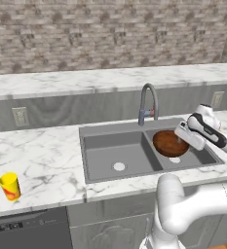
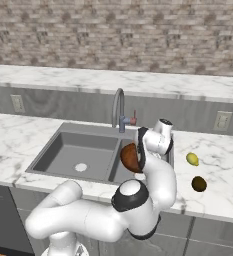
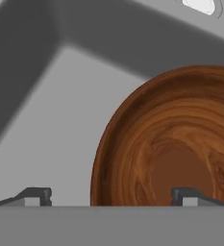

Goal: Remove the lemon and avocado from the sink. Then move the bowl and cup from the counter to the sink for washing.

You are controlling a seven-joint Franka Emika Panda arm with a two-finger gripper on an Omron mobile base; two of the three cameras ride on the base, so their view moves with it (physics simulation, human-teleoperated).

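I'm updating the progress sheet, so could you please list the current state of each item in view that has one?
bowl: in the sink's right basin, tilted, not gripped.
pincer: open, one fingertip over the bowl, the other beside its rim.
cup: upright on the counter left of the sink.
lemon: out of the sink, on the counter to its right.
avocado: on the same counter, nearer the front edge.
sink: left basin empty.
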